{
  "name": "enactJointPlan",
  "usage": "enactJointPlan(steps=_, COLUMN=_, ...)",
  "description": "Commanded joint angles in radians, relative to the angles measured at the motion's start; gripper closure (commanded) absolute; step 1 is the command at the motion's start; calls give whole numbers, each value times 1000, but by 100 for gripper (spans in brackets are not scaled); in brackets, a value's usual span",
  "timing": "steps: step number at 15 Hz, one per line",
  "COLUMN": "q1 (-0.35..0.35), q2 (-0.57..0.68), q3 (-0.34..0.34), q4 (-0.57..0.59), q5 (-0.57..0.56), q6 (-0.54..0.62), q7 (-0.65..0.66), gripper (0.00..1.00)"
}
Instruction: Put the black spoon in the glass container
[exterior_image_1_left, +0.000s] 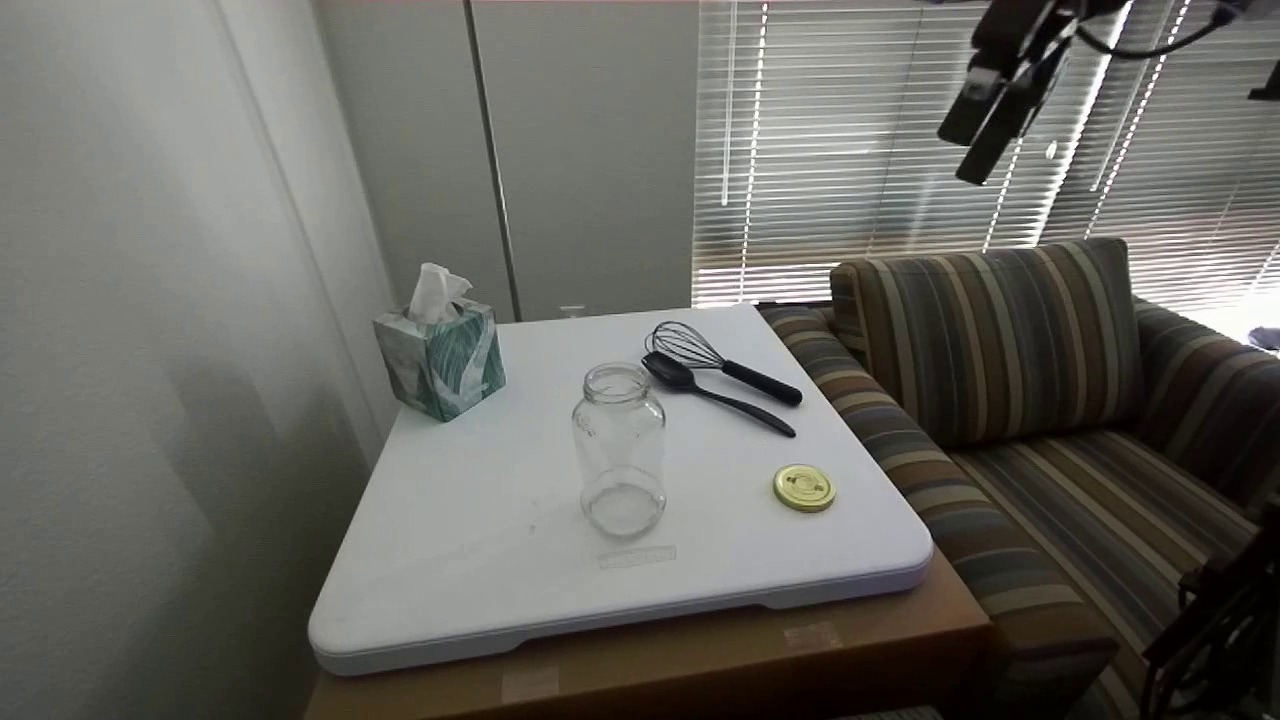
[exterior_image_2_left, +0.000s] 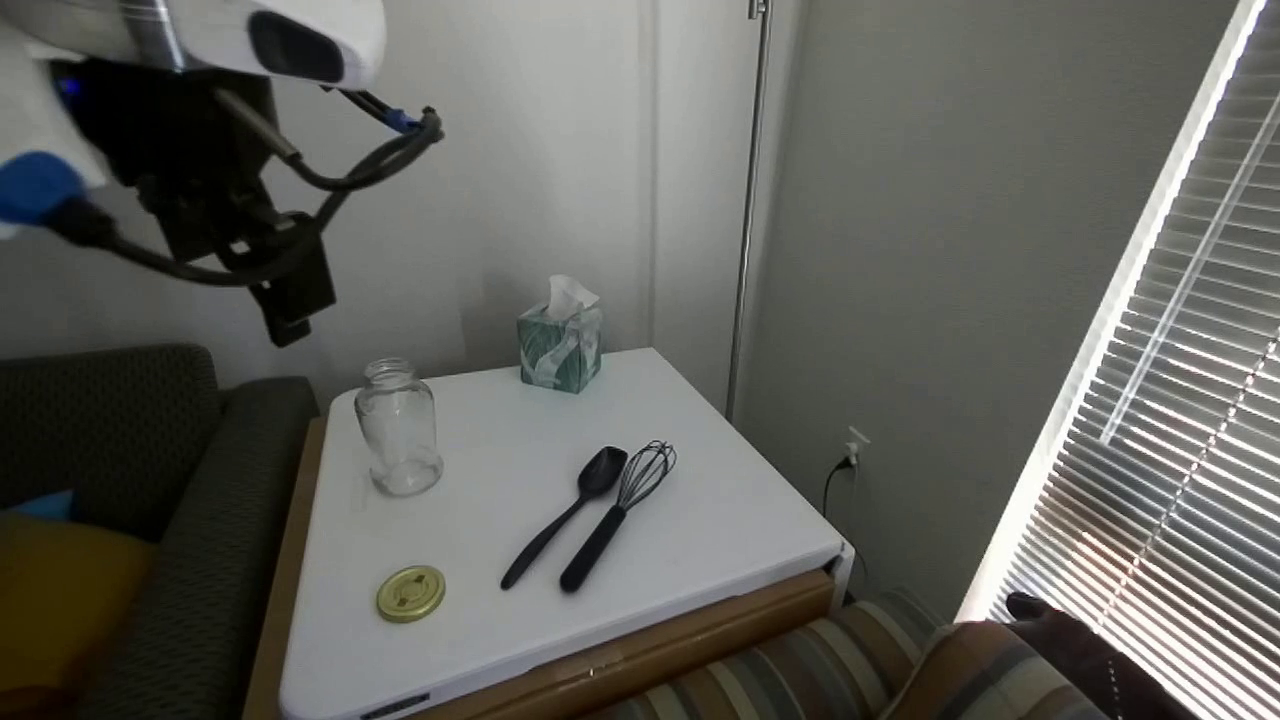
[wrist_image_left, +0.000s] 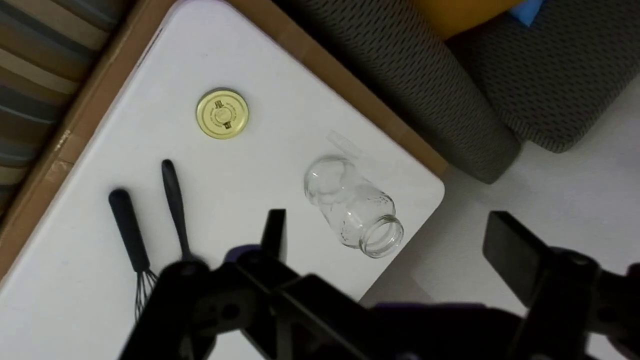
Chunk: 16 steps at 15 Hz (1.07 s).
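Tabletop (exterior_image_1_left: 470, 560): white, rounded corners, resting on a brown base (exterior_image_1_left: 700, 666).
Whisk (exterior_image_1_left: 752, 379): 1 unit; wire head, black handle; lying flat on the tabletop.
Lid (exterior_image_1_left: 804, 488): 1 unit; round, gold; lying flat on the tabletop, apart from the whisk.
Tissue box (exterior_image_1_left: 447, 362): green and white; upright on the tabletop, 1 tissue (exterior_image_1_left: 437, 294) protruding from the top.
Armchair (exterior_image_1_left: 1050, 460): striped upholstery; beside the tabletop.
Blinds (exterior_image_1_left: 850, 130): horizontal slats; behind the armchair in an exterior view.
Sofa (exterior_image_2_left: 110, 430): dark; carries 1 yellow cushion (exterior_image_2_left: 70, 600).
Outlet (exterior_image_2_left: 857, 437): wall-mounted; plug (exterior_image_2_left: 849, 458) inserted, dark cord (exterior_image_2_left: 827, 490) attached.
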<state>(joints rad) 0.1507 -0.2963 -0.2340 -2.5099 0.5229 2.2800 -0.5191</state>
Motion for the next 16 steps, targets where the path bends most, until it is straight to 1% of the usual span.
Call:
enactJointPlan(steps=1, q1=1, q2=223, q3=7, q4=196, q5=46, q6=-104, q7=-144, gripper=0)
enactJointPlan(steps=3, q1=-35, q2=316, q3=19, q4=296, q5=103, q6=-206, q7=-226, gripper=0)
enactJointPlan(steps=4, q1=-54, q2=200, q3=66, q4=178, q5=63, q6=-117, q7=-146, gripper=0)
enactJointPlan(steps=6, q1=-74, q2=280, q3=74, q4=255, q5=81, q6=-164, q7=-187, gripper=0)
enactJointPlan(steps=9, q1=-81, q2=312, q3=77, q4=283, q5=81, q6=-173, q7=-195, gripper=0)
enactJointPlan(steps=11, q1=-94, q2=327, q3=101, q4=281, q5=81, q6=-106, q7=-202, gripper=0)
enactJointPlan(steps=12, q1=-105, q2=358, q3=113, q4=298, q5=86, q6=-71, q7=-228, gripper=0)
enactJointPlan(steps=14, q1=-132, q2=425, q3=122, q4=339, q5=56, q6=-3, q7=-266, gripper=0)
enactJointPlan(steps=15, q1=-149, q2=461, q3=127, q4=367, q5=99, q6=-1, q7=-314, gripper=0)
enactJointPlan(steps=16, q1=-165, q2=511, q3=134, q4=413, q5=97, q6=-6, q7=-330, gripper=0)
